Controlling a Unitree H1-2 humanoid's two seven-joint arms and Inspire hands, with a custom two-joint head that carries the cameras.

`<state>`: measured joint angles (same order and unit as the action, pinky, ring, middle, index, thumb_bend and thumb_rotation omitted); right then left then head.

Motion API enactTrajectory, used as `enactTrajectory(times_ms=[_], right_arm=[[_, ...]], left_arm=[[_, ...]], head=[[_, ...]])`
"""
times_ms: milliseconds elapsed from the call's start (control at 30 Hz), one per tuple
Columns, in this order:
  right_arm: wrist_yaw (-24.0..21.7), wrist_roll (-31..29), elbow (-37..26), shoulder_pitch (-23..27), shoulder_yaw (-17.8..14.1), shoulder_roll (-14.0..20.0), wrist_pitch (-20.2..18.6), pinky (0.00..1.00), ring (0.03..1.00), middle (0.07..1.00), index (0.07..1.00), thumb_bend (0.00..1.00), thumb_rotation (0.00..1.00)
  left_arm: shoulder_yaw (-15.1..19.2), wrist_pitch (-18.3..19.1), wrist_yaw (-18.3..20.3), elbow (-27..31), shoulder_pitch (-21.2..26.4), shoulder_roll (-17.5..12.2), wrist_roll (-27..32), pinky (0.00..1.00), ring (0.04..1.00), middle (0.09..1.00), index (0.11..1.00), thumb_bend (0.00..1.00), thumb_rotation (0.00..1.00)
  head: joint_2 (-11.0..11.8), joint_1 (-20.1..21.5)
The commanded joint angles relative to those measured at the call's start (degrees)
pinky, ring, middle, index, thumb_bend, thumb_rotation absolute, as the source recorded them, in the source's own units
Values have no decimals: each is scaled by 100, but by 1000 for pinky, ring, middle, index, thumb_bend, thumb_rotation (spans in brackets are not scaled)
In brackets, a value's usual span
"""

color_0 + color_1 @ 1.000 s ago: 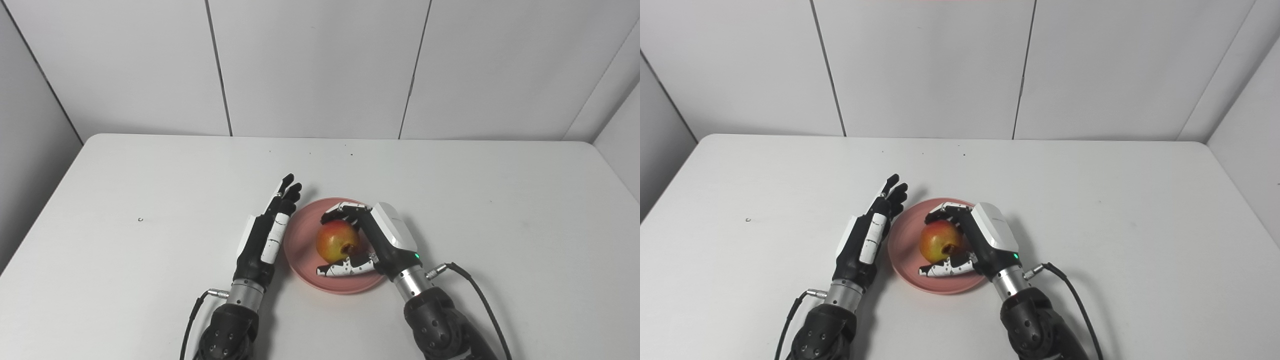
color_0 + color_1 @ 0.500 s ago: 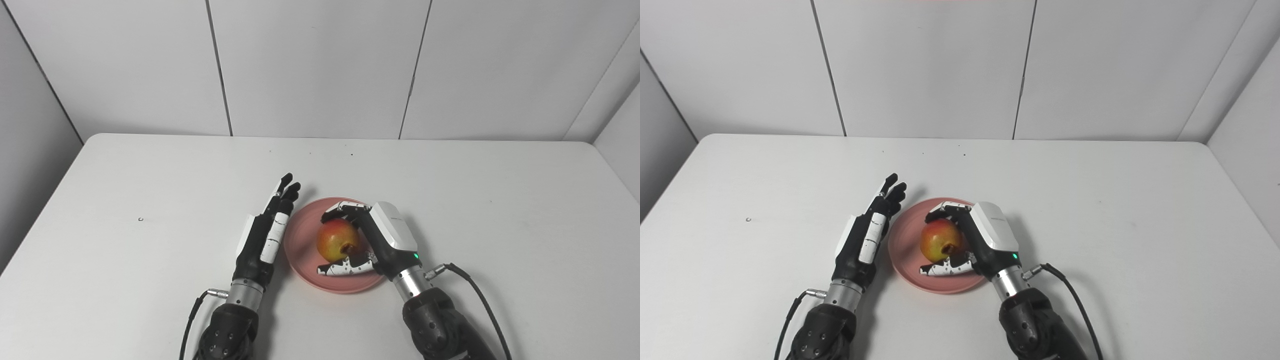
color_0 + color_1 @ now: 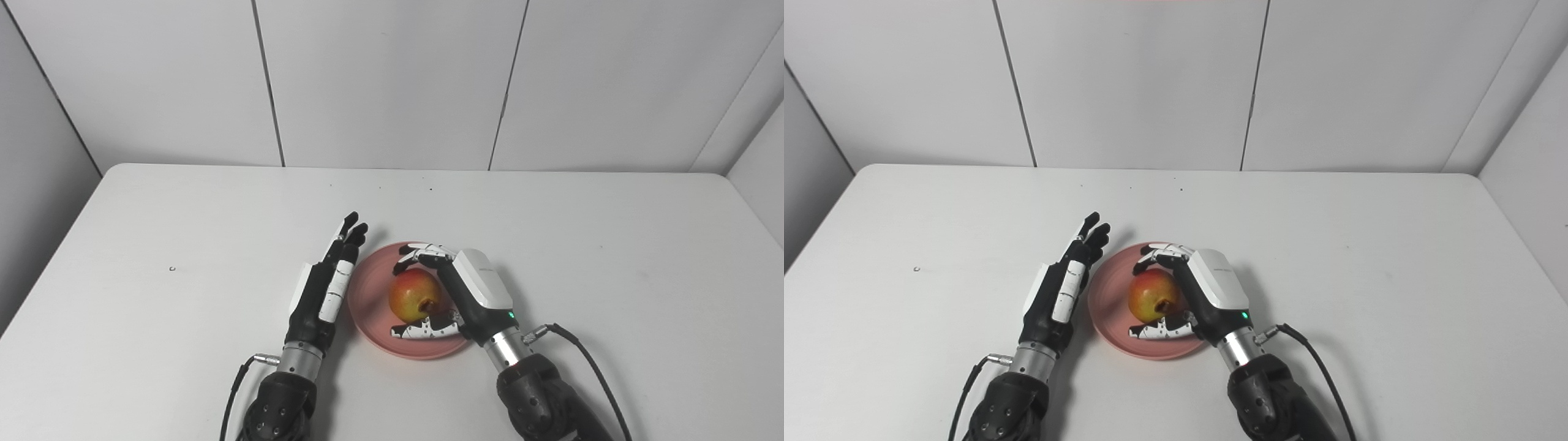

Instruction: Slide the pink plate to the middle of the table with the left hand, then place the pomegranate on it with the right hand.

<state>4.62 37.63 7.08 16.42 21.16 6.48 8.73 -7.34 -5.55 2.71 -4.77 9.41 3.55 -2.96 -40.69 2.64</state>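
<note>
Black-and-white, the right robot hand (image 3: 456, 294) curls around the pomegranate (image 3: 414, 297) from the fruit's right side, and we see its fingers (image 3: 419, 252) arched over the far top while the thumb (image 3: 425, 331) lies along the near side just under the fruit. A small gap shows between the fingertips and the fruit's skin, so we cannot tell whether the grip is firm or already loose. The pomegranate, red shading to yellow, sits on the pink plate (image 3: 370, 312) with its dark crown turned towards the near right.

We find the left robot hand (image 3: 1059, 291) flat and upright on its edge just beside the plate's left rim, fingers straight and together, pointing towards the far edge of the bench (image 3: 184, 245); it holds nothing, and whether it touches the rim we cannot say.

Between the two views little differs. In the right eye view we get a slightly clearer look at the gap between the left robot hand and the plate; in the left eye view we see more of the plate's near rim under the thumb.

Around the robot hands, the plate lies a little nearer the near edge than the far one, roughly midway between the left and right edges. A tiny dark speck (image 3: 172, 268) marks the bench towards the left edge. Black cables (image 3: 582, 355) trail from both wrists.
</note>
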Motion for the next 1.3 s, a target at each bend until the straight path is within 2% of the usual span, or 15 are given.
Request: enactTrajectory(times_ms=[0,167,500,900,967,1167,1267], right_arm=[[0,-39,-225,86,-8,43,234,861,865,841,719,646,442],[-9,-35,-225,85,-8,55,256,892,887,851,722,662,485],[35,-67,-245,46,-41,23,299,901,899,883,727,676,490],[-20,-254,-469,-65,-77,-8,271,930,938,924,800,670,630],[21,-317,-518,-103,-115,-42,283,923,934,921,811,664,631],[213,-846,-548,-284,-433,-261,459,873,926,935,912,671,730],[199,-1105,-588,-375,-588,-357,416,878,935,953,947,666,783]], left_arm=[[-13,-110,0,154,219,58,-6,990,963,948,946,699,1000],[-13,-115,-7,152,219,51,-22,983,962,947,946,700,1000],[-3,-104,-29,174,212,62,-33,976,950,939,941,676,1000],[-1,-59,-35,208,195,66,-39,984,950,939,941,695,1000],[-3,-55,-31,214,194,63,-39,986,953,940,942,694,1000],[-5,-25,-28,229,191,44,-54,980,954,942,946,690,1000],[-5,37,-30,261,181,38,-66,987,961,945,948,706,1000]], head=[[-1,-2],[0,3],[-7,5],[-14,6],[-14,5],[-17,9],[-29,14]])
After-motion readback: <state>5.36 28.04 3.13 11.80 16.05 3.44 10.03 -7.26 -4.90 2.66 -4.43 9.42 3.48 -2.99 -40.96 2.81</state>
